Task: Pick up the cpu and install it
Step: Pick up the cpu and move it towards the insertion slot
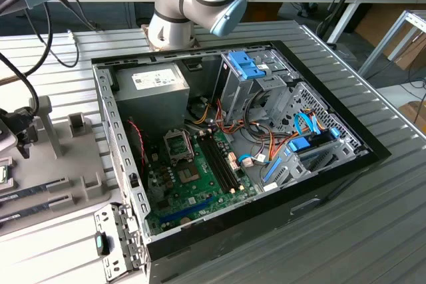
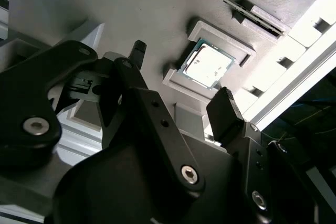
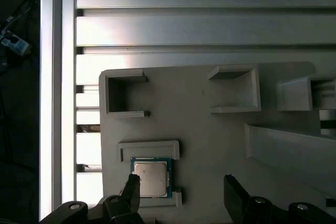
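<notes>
The tool stands wide. Its two dark fingers are well apart and hold nothing between them. Just beyond the fingertips lies the cpu, flat, with its silver top up and a thin green rim around it. It sits in a shallow square pocket of a grey holder.

In the first wrist view the cpu is not in the middle of the opening. It lies close to one finger, whose tip covers a part of its edge, and the other finger is far from it. The chip is square, so it has no long axis. Its sides run about parallel and square to the line between the fingers. In the second wrist view the tool appears raised above the cpu, and I judge it is not touching, though the height is hard to tell.

The holder rests on a ribbed metal table. Farther off, in the exterior view, the open computer case lies on the same table. The empty socket on its green board is well apart from the holder.
</notes>
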`<state>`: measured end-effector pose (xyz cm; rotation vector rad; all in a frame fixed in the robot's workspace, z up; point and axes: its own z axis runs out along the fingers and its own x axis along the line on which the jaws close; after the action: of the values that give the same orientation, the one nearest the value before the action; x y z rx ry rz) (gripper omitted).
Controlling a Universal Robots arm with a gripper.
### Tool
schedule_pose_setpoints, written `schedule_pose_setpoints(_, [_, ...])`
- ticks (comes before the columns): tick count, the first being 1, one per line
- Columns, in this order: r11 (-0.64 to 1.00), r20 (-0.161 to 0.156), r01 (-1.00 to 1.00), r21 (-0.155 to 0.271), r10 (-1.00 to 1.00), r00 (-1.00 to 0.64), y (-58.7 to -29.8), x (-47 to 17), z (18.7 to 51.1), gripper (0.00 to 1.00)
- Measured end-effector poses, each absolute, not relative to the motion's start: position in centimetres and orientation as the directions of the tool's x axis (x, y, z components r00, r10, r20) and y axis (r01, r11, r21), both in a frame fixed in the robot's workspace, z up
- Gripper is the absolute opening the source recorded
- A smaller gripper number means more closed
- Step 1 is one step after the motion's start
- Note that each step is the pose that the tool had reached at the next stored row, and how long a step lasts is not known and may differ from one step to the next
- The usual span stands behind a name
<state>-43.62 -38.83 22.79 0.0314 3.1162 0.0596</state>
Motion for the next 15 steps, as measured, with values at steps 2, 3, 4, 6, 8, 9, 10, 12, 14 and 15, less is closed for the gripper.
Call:
schedule_pose_setpoints(2, [0.999, -0.024, 0.020, 0.039, 0.021, -0.999, -38.83, -43.58, 22.67, 0.74])
schedule_pose_setpoints(3, [0.999, -0.024, 0.020, 0.039, 0.021, -0.999, -38.83, -43.57, 22.63, 0.74])
schedule_pose_setpoints(4, [0.999, -0.024, 0.020, 0.039, 0.021, -0.999, -38.84, -43.55, 22.56, 0.74])
schedule_pose_setpoints(6, [0.999, -0.024, 0.020, 0.039, 0.021, -0.999, -38.83, -43.52, 22.46, 0.74])
schedule_pose_setpoints(8, [0.999, -0.024, 0.020, 0.039, 0.021, -0.999, -38.84, -43.49, 22.35, 0.74])
schedule_pose_setpoints(9, [0.999, -0.024, 0.020, 0.039, 0.021, -0.999, -38.84, -43.47, 22.31, 0.74])
schedule_pose_setpoints(10, [0.999, -0.024, 0.020, 0.038, 0.021, -0.999, -38.83, -43.46, 22.27, 0.74])
schedule_pose_setpoints(12, [0.999, -0.024, 0.020, 0.039, 0.021, -0.999, -38.83, -43.44, 22.19, 0.74])
schedule_pose_setpoints(14, [0.999, -0.024, 0.020, 0.039, 0.021, -0.999, -38.83, -43.41, 22.11, 0.74])
schedule_pose_setpoints(15, [0.999, -0.024, 0.020, 0.038, 0.021, -0.999, -38.84, -43.39, 22.07, 0.74])
